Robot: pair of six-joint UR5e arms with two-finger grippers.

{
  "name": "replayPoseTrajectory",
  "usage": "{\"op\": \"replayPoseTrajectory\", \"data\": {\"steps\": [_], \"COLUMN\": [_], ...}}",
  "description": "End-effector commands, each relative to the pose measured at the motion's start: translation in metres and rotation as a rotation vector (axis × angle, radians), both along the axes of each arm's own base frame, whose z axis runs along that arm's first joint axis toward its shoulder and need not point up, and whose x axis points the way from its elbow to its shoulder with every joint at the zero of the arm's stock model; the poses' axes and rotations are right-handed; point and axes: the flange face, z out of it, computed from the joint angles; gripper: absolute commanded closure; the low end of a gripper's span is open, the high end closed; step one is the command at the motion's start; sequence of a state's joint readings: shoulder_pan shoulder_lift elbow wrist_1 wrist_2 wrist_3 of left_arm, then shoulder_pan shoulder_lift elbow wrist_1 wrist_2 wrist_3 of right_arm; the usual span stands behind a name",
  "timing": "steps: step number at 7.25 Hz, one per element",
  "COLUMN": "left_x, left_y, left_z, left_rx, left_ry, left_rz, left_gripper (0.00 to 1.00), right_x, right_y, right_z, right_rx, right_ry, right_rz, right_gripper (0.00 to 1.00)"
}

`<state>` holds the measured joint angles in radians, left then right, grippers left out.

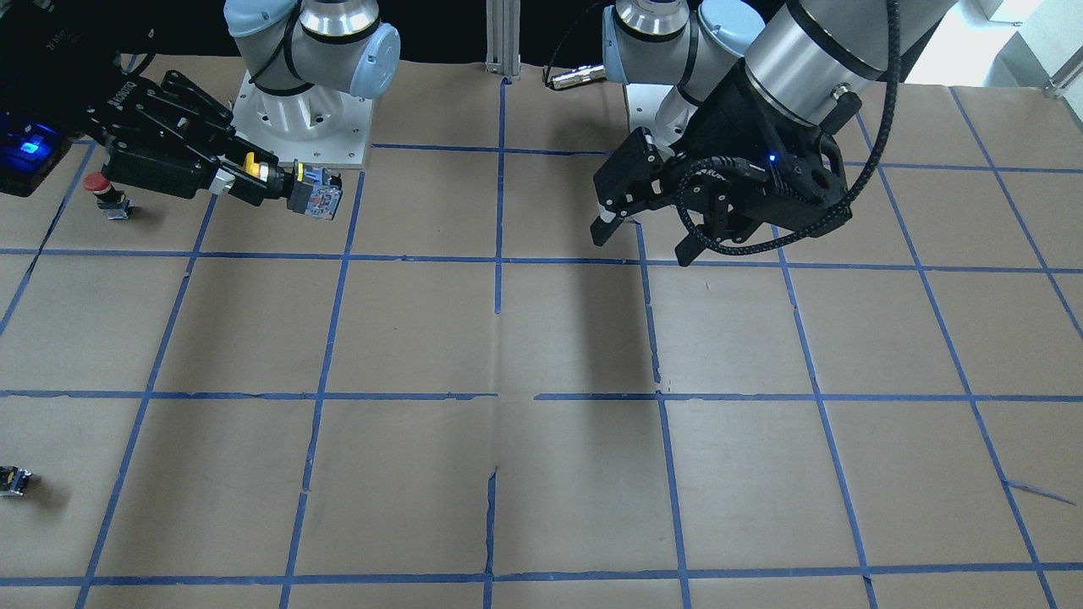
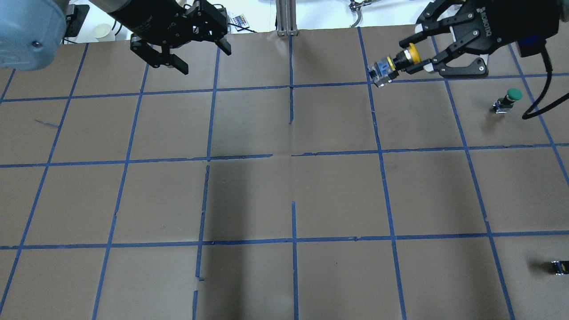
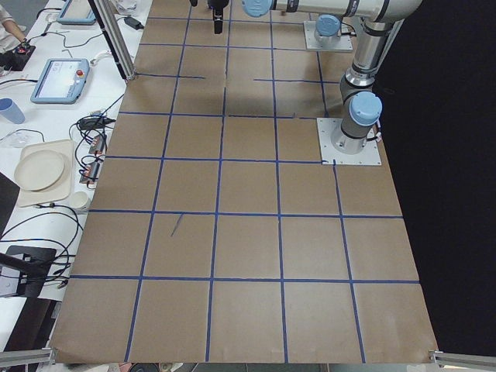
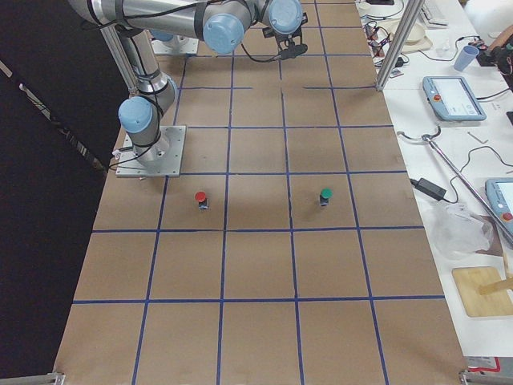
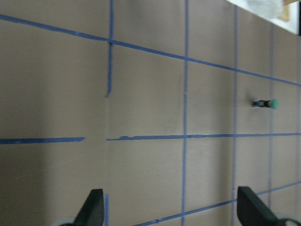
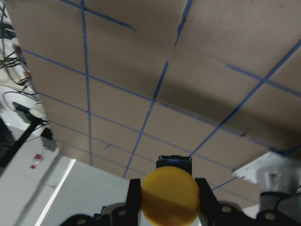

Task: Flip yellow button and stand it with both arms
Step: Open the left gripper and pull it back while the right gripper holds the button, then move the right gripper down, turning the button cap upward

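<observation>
Worktop (image 2: 284, 195): brown paper, blue tape grid. Right tool (image 2: 417, 55) pinches the yellow button (image 2: 395, 62) at the neck and holds it clear above the worktop, near the top of the overhead view. The button lies sideways, cap toward the palm, contact block pointing out toward the centre line. Left tool (image 2: 202, 58) is spread, holds nothing, and hangs well apart across the centre line. Green button (image 2: 509, 98) and red button (image 1: 100, 188) stand upright near the right tool. Yellow button: round yellow cap, black neck, blue-grey block.
</observation>
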<state>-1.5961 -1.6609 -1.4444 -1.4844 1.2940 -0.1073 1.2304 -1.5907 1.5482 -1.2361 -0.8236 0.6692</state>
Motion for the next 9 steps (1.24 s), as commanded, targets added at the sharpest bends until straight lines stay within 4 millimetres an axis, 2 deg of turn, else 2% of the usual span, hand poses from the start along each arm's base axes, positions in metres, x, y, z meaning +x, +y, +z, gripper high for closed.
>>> {"op": "replayPoseTrajectory", "data": {"steps": [1,2,3,4,5,7,8,9], "left_x": [0.029,0.042,0.043,0.044,0.048,0.047,0.051,0.049], "left_y": [0.004,-0.003,-0.003,0.007,0.013,0.006,0.006,0.005], "left_z": [-0.011,-0.022,-0.026,-0.025,-0.021,-0.021,-0.027,-0.023], "left_rx": [0.031,0.049,0.058,0.073,0.069,0.057,0.069,0.062], "left_ry": [-0.228,-0.268,-0.268,-0.270,-0.313,-0.317,-0.310,-0.306], "left_rz": [-0.082,-0.109,-0.112,-0.116,-0.158,-0.176,-0.173,-0.176], "left_gripper": [0.01,0.01,0.01,0.01,0.01,0.00,0.01,0.01], "right_x": [-0.025,-0.033,-0.046,-0.067,-0.088,-0.144,-0.168,-0.190], "right_y": [0.015,0.020,0.022,0.020,0.019,0.026,0.031,0.042], "right_z": [-0.018,-0.019,-0.026,-0.037,-0.052,-0.098,-0.120,-0.141], "right_rx": [-0.154,-0.267,-0.347,-0.391,-0.460,-0.649,-0.768,-0.837], "right_ry": [0.282,0.338,0.370,0.444,0.473,0.486,0.525,0.525], "right_rz": [0.450,0.715,0.945,1.090,1.244,1.474,1.651,1.785], "right_gripper": [0.92,0.93,0.93,0.94,0.94,0.94,0.94,0.94]}}
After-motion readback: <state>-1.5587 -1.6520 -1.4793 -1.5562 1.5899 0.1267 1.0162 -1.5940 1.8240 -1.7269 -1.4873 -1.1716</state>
